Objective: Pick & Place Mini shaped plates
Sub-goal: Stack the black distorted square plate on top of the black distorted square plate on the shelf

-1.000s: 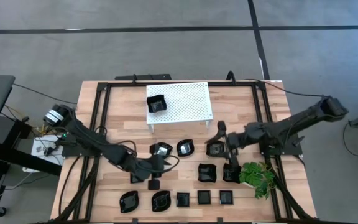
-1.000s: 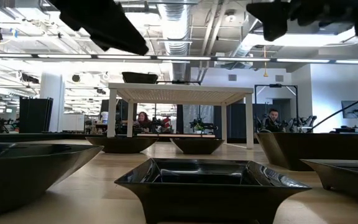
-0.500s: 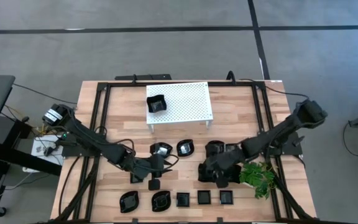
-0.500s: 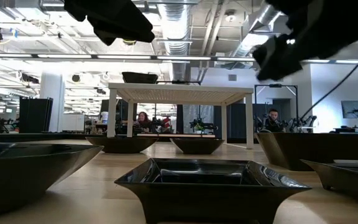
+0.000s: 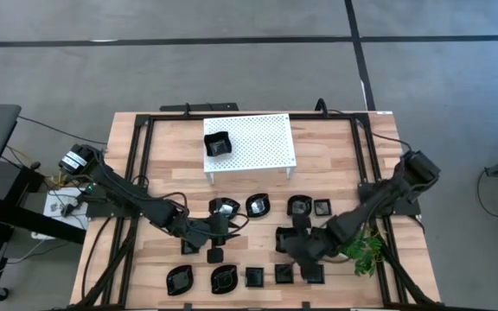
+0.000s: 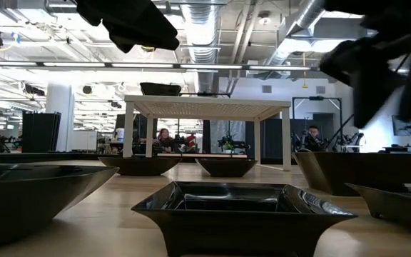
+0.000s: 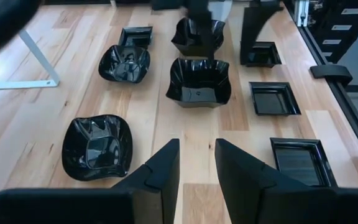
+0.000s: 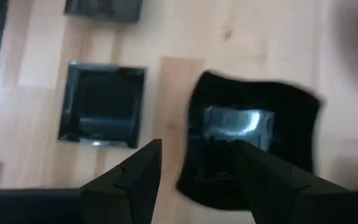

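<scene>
The right gripper (image 5: 296, 244), fingers parted and empty, hovers over a wavy black plate (image 8: 253, 146) at the table's five o'clock to straddle its rim; the left gripper (image 7: 194, 168) waits empty, fingers slightly apart

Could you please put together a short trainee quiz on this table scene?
1. True or false: the white rack holds three plates.
2. What green thing stands near the right gripper?
3. The right gripper's open fingers hang over: A) a spoon, B) a wavy-edged plate, C) a cup.
Key: 1 false, it holds one plate; 2 the plant; 3 B.
</scene>
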`<state>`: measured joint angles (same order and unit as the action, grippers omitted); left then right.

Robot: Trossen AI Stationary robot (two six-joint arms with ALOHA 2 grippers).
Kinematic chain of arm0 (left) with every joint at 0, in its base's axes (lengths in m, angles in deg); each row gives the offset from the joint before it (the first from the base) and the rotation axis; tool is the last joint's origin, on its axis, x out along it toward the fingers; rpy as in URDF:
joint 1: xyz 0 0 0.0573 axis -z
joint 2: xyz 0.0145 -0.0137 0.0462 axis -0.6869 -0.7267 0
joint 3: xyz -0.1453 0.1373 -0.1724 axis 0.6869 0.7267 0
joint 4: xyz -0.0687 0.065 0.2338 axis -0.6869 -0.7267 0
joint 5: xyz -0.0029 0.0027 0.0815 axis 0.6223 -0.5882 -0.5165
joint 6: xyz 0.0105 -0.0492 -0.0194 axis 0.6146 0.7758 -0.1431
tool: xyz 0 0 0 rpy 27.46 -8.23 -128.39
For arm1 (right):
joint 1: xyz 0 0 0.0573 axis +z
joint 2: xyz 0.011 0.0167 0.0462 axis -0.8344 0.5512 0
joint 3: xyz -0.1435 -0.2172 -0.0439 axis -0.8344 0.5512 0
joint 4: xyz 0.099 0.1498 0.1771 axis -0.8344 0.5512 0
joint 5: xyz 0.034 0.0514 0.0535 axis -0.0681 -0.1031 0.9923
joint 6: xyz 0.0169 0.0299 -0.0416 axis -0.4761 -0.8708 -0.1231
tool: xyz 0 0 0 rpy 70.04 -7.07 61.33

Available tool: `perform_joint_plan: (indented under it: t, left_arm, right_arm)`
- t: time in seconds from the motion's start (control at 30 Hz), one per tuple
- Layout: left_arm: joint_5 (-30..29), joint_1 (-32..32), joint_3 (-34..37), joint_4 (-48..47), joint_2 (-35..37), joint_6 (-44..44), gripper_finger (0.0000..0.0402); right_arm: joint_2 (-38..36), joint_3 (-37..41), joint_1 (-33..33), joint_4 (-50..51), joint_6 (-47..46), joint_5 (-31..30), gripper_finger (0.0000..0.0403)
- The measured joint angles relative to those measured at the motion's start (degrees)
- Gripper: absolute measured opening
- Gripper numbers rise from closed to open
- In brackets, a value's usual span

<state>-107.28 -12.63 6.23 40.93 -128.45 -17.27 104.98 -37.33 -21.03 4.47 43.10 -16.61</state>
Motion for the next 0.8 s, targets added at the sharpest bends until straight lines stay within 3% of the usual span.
perform_joint_plan:
  t: [0.47,0.6,0.8]
  left_arm:
    - [-0.02,0.0,-0.04,0.27,0.0,0.0,0.0104]
    - [0.01,0.0,-0.04,0.59,0.0,0.0,0.0104]
    - [-0.02,-0.01,-0.04,1.66,0.0,0.0,0.0104]
  right_arm:
    - [6.92,0.07,0.24,1.32,-1.12,-0.26,0.018]
    - [7.07,0.07,0.07,1.17,0.86,-0.24,0.014]
    - [6.59,-0.27,-0.46,1.44,1.12,-0.22,0.0043]
